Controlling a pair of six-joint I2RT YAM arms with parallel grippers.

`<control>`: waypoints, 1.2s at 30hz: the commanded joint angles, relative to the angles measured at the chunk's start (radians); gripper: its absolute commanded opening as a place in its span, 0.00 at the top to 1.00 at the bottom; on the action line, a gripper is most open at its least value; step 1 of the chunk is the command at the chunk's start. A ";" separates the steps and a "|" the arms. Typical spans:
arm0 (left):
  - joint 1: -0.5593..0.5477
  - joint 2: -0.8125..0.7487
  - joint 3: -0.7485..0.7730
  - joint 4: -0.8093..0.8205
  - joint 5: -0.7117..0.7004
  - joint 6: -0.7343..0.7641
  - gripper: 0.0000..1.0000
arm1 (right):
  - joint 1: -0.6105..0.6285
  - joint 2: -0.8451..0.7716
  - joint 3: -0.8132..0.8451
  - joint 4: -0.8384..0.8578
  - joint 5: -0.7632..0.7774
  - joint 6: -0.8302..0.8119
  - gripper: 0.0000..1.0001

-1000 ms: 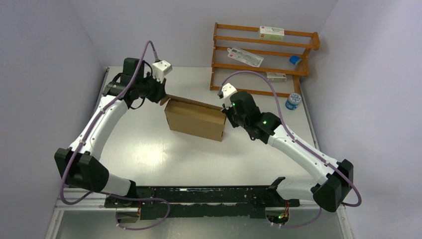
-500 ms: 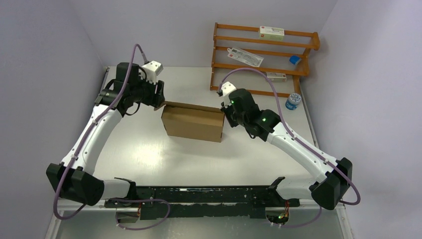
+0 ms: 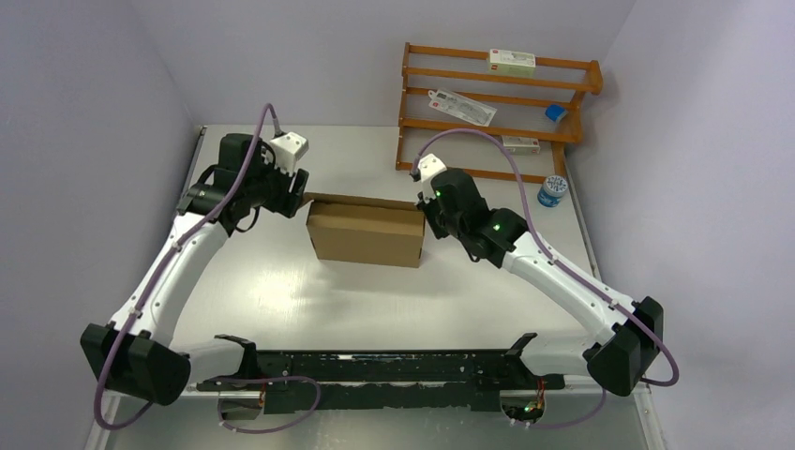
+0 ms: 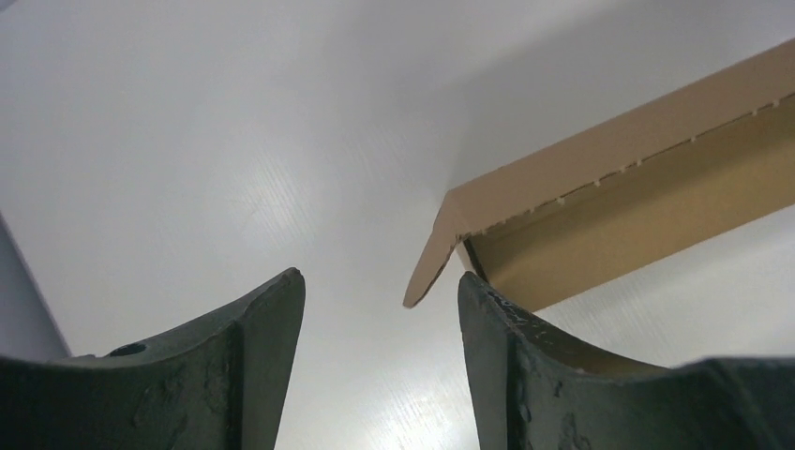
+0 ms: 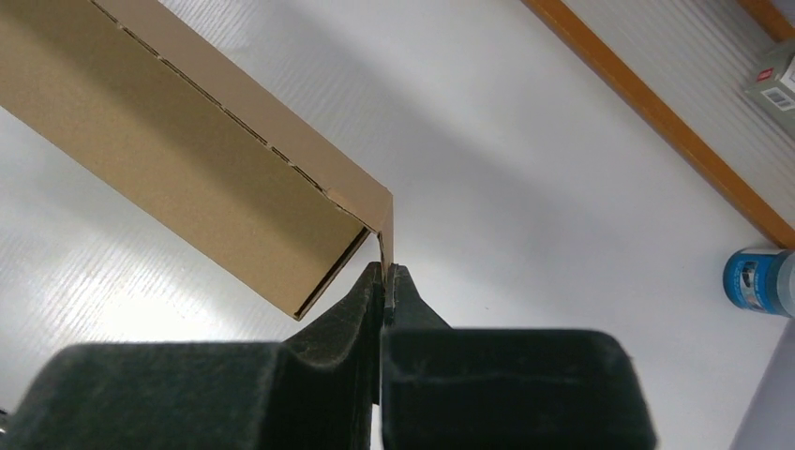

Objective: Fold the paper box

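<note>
While you are looking down from the overhead camera, the paper box (image 3: 366,234) is sitting open at the top as a shallow brown rectangle near the middle of the desk (image 3: 309,291), its long side running from 9 to 3 o'clock.

At the box's 10 o'clock corner, your left pincer (image 3: 298,193) is hovering with its jaws spread wide. In its wrist camera, the left pincer (image 4: 380,291) is framing the tip of the left end flap (image 4: 433,262), which is sticking out from the box's end. The flap tip is lying in the gap, nearer the finger (image 4: 506,356) at 3 o'clock than the other one. You cannot tell whether it is touching that finger.

At the box's 2 o'clock corner, your right pincer (image 3: 427,212) is pressing against the far right end. The wrist view is showing the right pincer (image 5: 386,274) squeezed down on the thin edge of the right end flap (image 5: 385,230), with the fingers (image 5: 347,319) nearly meeting around the cardboard.

Beyond the box at 1 o'clock, a wooden rack (image 3: 478,174) is standing against the wall, and a blue-lidded jar (image 3: 551,191) is sitting on the desk at 2 o'clock, well apart from the box.
</note>
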 commanded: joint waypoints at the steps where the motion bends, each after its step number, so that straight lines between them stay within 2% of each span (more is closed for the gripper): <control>1: -0.028 -0.061 -0.038 0.043 -0.078 0.065 0.34 | 0.002 -0.045 -0.022 0.055 0.035 -0.015 1.00; 11: -0.051 0.013 -0.055 0.048 -0.017 0.078 0.48 | 0.002 -0.035 -0.021 0.053 0.003 -0.019 1.00; 13: -0.053 0.013 -0.059 0.049 -0.009 0.074 0.56 | 0.003 -0.037 -0.021 0.058 -0.003 -0.018 1.00; 17: -0.057 0.014 -0.044 0.044 -0.008 0.052 0.78 | 0.002 -0.040 -0.011 0.055 -0.009 0.000 1.00; 21: -0.058 -0.011 -0.041 0.043 0.047 -0.008 0.89 | 0.003 -0.026 0.011 0.037 -0.011 0.058 1.00; 26: -0.058 -0.032 -0.038 0.016 0.099 -0.119 0.94 | 0.003 0.001 0.033 0.000 -0.068 0.171 1.00; 36: -0.060 -0.064 -0.096 0.013 0.124 -0.248 0.95 | 0.010 0.055 0.110 -0.064 -0.073 0.377 1.00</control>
